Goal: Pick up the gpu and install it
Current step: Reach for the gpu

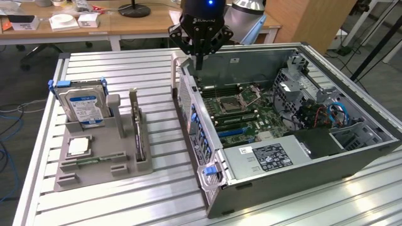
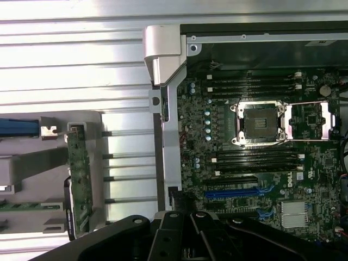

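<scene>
The gpu (image 1: 137,129) stands on its edge in a slot of the grey holder (image 1: 94,172) on the exterior view's left, a thin green board with a dark face. In the wrist view the gpu (image 2: 79,182) shows edge-on, green, beside the case wall. My gripper (image 1: 196,65) hangs high over the rear corner of the open computer case (image 1: 283,160), well apart from the gpu, its fingers drawn together with nothing between them. The gripper (image 2: 184,216) sits above the edge of the case's rear wall, near the far corner.
The holder also carries a silver hard drive with a blue label (image 1: 84,106), a small square processor chip (image 1: 77,147) and a memory stick (image 1: 84,162). The case lies open on the slatted aluminium table (image 1: 125,70), with a power supply (image 1: 270,157) at its near end.
</scene>
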`<action>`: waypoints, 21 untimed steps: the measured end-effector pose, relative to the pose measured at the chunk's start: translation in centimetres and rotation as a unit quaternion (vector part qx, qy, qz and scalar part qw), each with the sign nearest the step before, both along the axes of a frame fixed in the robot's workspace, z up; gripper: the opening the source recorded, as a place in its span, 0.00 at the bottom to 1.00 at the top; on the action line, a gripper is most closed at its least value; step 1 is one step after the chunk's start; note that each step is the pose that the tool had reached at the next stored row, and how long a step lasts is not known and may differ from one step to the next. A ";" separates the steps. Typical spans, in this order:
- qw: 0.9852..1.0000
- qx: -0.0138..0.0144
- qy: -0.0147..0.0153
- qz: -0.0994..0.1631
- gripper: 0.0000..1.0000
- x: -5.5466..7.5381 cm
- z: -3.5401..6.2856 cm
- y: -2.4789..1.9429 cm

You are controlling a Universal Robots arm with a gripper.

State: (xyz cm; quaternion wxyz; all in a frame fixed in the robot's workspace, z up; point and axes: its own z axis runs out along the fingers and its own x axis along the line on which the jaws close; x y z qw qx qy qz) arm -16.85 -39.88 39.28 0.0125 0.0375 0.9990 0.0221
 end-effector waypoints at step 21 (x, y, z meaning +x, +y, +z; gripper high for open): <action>1.000 0.000 0.000 0.000 0.11 -1.1 -0.02 0.00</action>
